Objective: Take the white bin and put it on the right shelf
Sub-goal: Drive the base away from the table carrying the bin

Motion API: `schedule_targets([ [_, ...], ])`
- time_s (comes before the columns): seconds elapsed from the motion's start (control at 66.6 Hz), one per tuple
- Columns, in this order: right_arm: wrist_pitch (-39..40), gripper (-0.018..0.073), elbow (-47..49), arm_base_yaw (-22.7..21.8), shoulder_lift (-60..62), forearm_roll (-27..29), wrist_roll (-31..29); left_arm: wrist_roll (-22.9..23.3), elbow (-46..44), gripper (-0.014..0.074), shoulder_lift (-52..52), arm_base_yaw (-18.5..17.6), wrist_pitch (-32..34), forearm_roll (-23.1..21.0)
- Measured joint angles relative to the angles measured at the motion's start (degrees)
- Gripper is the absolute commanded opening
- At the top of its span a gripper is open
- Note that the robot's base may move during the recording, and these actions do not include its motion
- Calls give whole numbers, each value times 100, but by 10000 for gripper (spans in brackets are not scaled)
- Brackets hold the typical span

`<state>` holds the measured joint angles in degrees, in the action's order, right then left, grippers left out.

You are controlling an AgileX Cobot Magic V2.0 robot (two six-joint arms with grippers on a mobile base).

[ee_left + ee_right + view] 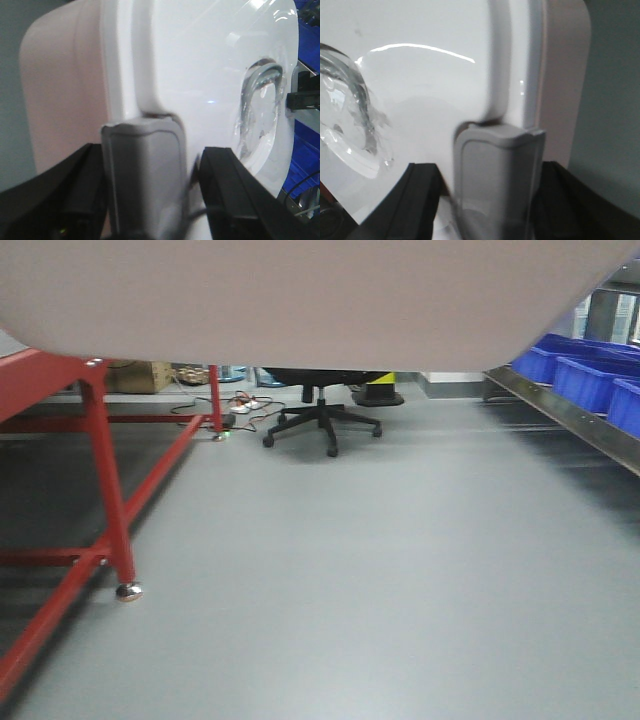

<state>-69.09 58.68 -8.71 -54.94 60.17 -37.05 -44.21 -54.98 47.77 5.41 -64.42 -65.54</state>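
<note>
**A:** There's the white bin point(300, 300), a large pale pinkish-white translucent plastic tub with a glossy white lid. It hangs across the top of the front view, up off the smooth grey floor point(380, 580).

**B:** The left gripper point(152, 155) has its black jaws pinching a grey rectangular plastic latch point(142, 180) on the lid's edge. The recessed clear handle point(260, 100) lies beyond it.

**A:** The right gripper point(490, 167) matches it, with its jaws clamped on the opposite grey latch point(497, 190).

**B:** The right shelf point(570, 420), shiny stainless steel with a wide front rail, runs along the right side. The tub isn't on it.

**A:** Blue open plastic bins point(590, 380) sit just behind that rail. There's a red metal frame point(105, 470) on the left and a black swivel office chair point(320, 420) at the back.
</note>
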Motion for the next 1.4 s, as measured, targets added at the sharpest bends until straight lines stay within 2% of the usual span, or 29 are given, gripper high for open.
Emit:
schedule_targets([
  [1.396,-12,424,0,0,0,0,0,0,0,262,0,0,0,0],
])
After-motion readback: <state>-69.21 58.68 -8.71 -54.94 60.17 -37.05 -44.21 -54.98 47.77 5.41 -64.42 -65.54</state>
